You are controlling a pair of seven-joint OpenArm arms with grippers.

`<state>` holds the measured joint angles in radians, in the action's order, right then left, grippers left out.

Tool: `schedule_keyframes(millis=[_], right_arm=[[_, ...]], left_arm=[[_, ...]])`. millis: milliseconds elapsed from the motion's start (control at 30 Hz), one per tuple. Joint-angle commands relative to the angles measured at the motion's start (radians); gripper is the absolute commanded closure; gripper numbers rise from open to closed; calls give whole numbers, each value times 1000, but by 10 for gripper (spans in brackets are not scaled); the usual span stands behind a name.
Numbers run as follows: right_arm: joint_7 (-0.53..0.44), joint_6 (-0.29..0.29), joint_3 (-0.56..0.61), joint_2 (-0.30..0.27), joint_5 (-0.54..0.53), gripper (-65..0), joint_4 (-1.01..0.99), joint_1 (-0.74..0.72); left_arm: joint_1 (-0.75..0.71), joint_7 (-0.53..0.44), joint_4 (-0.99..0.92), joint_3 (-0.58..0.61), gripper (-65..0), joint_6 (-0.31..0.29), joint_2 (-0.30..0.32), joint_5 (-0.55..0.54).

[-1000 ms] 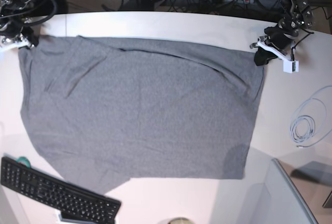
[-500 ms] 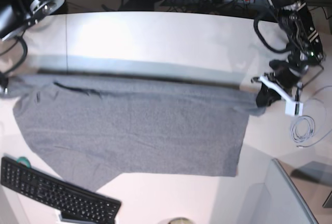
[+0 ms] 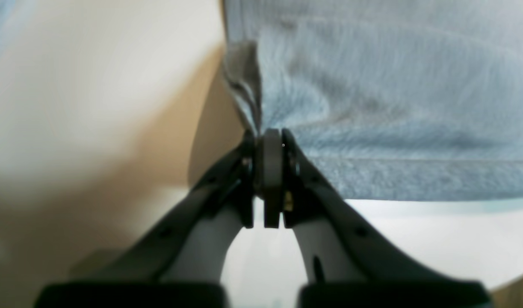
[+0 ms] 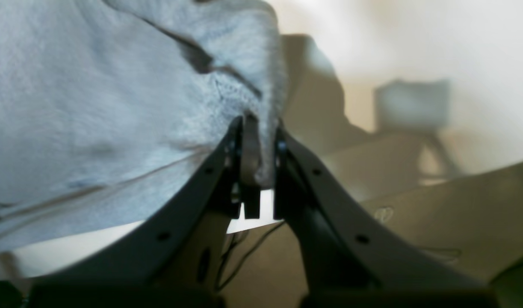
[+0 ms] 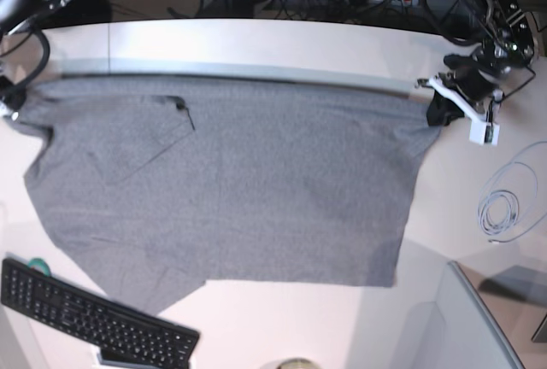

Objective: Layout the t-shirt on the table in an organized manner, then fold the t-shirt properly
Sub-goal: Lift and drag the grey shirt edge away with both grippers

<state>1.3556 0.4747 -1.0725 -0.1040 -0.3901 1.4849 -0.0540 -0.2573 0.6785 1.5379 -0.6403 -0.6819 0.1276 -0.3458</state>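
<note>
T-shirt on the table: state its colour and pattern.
The t-shirt is plain heather grey, unpatterned; clearest in the base view.

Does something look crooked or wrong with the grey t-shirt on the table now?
Yes. The t-shirt lies askew: its near-left part runs down to the keyboard, and a dark crease sits near the far-left corner. Both grippers pinch its far corners.

Grey t-shirt [image 5: 231,181] (spread) over table [image 5: 256,44]
</note>
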Motion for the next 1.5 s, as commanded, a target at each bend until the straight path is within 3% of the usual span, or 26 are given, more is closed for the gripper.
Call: schedule_keyframes(millis=[0, 200, 467, 1300, 1467], right_arm=[[-43, -1, 2, -16, -13, 0, -2, 19], [-210, -3, 4, -20, -19, 0, -175, 115], [-281, -3, -1, -16, -19, 0, -189, 159], [-278, 0, 5, -12, -25, 0, -186, 187], [-278, 0, 2, -12, -25, -29, -186, 187]], left_arm=[[-23, -49, 2, -2, 0, 1, 14, -17], [-89, -148, -127, -5, 0, 1, -1, -16], [-112, -199, -149, -5, 0, 1, -24, -9], [-133, -201, -176, -8, 0, 1, -24, -9], [-133, -197, -176, -79, 0, 1, -29, -8]])
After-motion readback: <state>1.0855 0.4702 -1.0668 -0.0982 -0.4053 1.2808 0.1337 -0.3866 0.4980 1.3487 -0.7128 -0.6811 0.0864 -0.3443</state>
